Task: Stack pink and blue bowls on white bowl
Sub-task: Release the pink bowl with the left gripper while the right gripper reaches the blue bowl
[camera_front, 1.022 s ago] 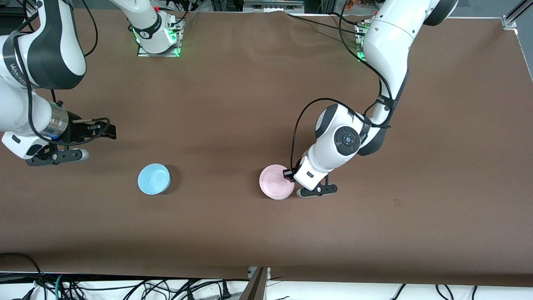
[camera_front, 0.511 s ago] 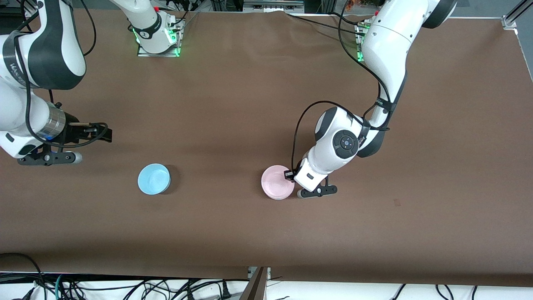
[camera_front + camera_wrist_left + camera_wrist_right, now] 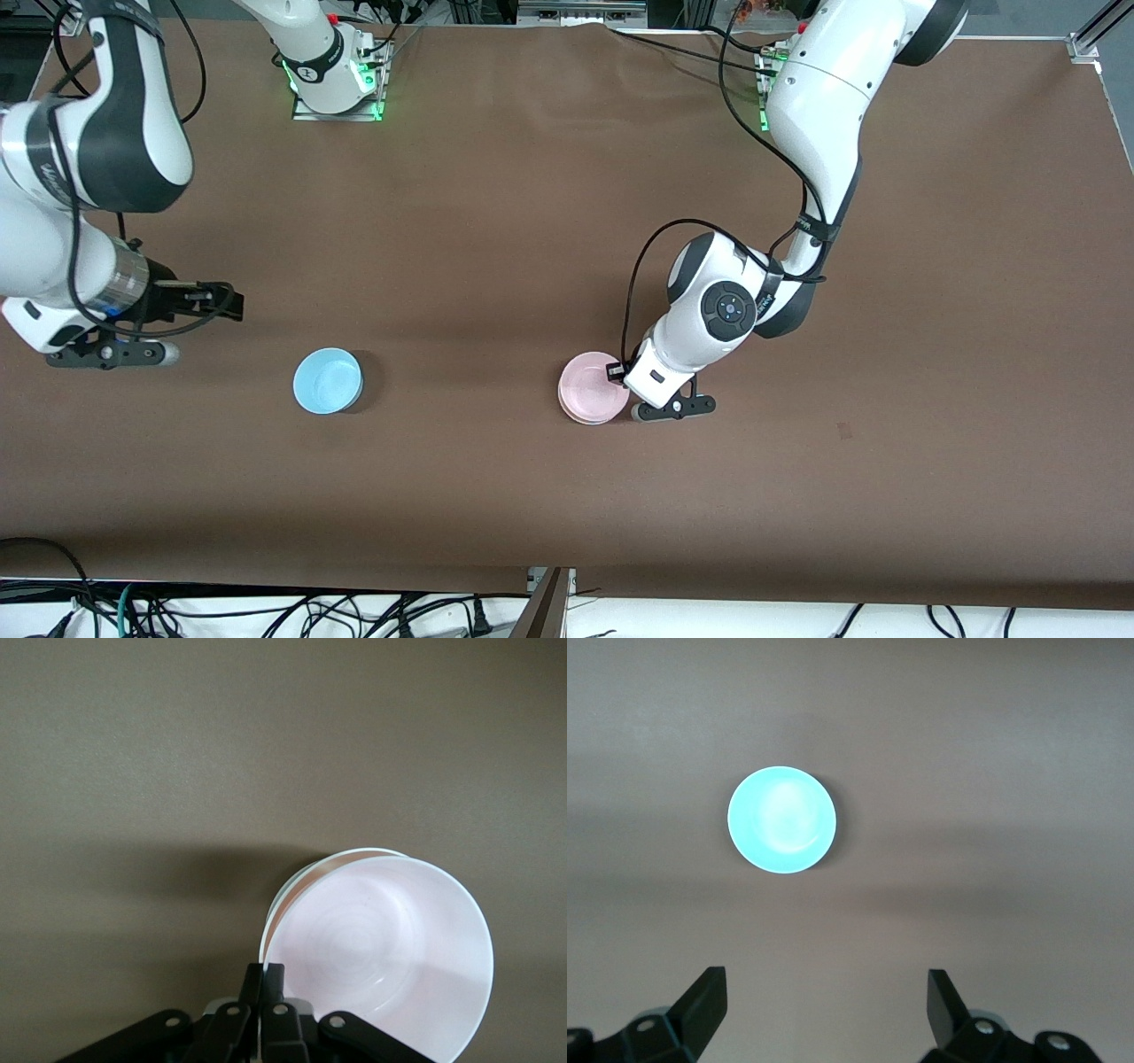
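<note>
One pink bowl (image 3: 381, 948) nested in white bowl (image 3: 285, 895).

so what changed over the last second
The left hand, shut on the pale pink plastic bowl, carried it slightly toward the left arm's end, settling over the white bowl. The right hand, open, drifted slightly in the air. The light blue plastic bowl stayed put.

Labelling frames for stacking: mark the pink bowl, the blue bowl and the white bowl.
pink bowl (image 3: 588, 396): front view, inner floor.
blue bowl (image 3: 326, 380): front view, inner floor.
white bowl (image 3: 306, 875): left wrist view, rim edge showing under the pink one.
</note>
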Controlling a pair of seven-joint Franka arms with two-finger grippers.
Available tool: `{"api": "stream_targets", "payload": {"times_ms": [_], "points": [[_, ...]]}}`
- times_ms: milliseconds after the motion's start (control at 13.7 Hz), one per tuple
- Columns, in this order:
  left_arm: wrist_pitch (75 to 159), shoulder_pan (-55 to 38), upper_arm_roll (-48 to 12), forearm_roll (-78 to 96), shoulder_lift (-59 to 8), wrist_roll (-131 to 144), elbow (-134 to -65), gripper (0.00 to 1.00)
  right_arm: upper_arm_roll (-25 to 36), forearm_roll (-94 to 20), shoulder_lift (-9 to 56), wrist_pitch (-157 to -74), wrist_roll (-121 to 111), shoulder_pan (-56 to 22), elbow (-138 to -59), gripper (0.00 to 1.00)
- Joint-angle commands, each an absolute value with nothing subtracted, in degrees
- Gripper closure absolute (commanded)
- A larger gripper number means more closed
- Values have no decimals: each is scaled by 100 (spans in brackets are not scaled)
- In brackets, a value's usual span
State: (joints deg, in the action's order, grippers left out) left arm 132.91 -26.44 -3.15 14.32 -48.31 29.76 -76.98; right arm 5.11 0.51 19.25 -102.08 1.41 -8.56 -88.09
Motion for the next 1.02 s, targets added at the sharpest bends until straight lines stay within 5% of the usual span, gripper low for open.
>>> {"api": "stream_targets", "payload": {"times_ms": [0,73,219,292,657,803,949], "points": [[13298,-2725,-246,1345,-4922,3023,-7655,100,483,0,2423,-10694,114,-800,-8895,0],[13298,-2716,-255,1362,-4931,3032,-7655,98,483,-17,2661,-10966,62,-765,-8895,0],[13298,-2716,-255,1397,-4904,3128,-7647,25,483,-70,3118,-11642,-44,-765,-8886,1],[13289,-2716,-246,1371,-4843,3277,-7603,0,483,-114,3381,-11950,-44,-773,-8868,1],[11667,-2400,139,1336,-3826,3366,-7629,0,475,-149,3709,-12480,-53,-791,-9324,6],[10814,-2076,491,1318,-3290,3314,-7629,0,466,-176,3735,-12673,-27,-791,-9456,21],[10347,-1549,527,1083,-2745,3270,-7664,0,475,-394,3753,-12683,-9,-782,-9448,51]]}}
